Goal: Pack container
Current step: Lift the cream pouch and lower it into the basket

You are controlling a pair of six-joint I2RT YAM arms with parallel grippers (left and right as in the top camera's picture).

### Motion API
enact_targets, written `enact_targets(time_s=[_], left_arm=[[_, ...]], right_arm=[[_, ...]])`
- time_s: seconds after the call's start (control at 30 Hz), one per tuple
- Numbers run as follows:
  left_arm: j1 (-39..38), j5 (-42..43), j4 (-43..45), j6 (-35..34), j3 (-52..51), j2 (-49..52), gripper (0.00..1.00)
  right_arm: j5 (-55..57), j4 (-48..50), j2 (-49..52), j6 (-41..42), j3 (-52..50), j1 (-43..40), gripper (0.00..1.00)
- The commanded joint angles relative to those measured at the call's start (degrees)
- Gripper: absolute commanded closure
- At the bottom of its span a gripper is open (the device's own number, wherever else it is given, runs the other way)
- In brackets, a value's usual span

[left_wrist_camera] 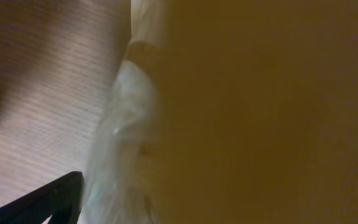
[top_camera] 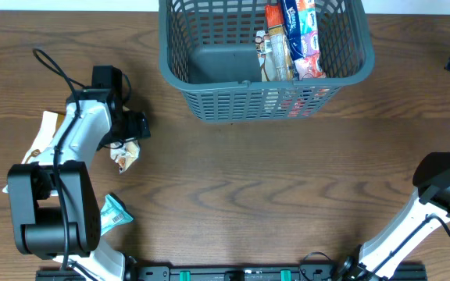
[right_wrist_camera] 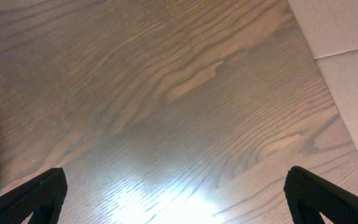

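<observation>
Overhead, I see the basket (top_camera: 233, 100) at the far edge of the table (top_camera: 248, 187), snack packets (top_camera: 291, 39) in its right side. My left gripper (top_camera: 124, 147) is open at a crumpled packet (top_camera: 126, 160); my right gripper (right_wrist_camera: 178, 198) hangs spread wide.

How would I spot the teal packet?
Find the left arm's black base at the left of the table. The teal packet lies flat just right of it. It is the only green-blue packet outside the basket.
</observation>
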Motion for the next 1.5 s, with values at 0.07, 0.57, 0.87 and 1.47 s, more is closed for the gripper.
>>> enact_targets(time_s=[0.07,0.57,0.87,1.47], left_arm=[[0.1,0.2,3.8,1.0,-4.0,0.7,0.02],[0.1,0.2,7.5,-2.0,-7.1,0.6,0.94],[0.0,0.1,2.6,-3.7,-0.8,-10.9,0.94],[0.0,14.2,7.2,-7.5,15.5,-45.8,0.94]], right_arm=[[0.0,-0.1,-0.5,0.8,-0.2,-0.3,0.01],[0.0,-0.1,-0.5,0.8,-0.2,-0.3,0.01],[0.0,-0.1,-0.5,0.8,-0.2,-0.3,0.01],[0.0,-0.1,-0.5,0.8,-0.2,-0.4,0.01]])
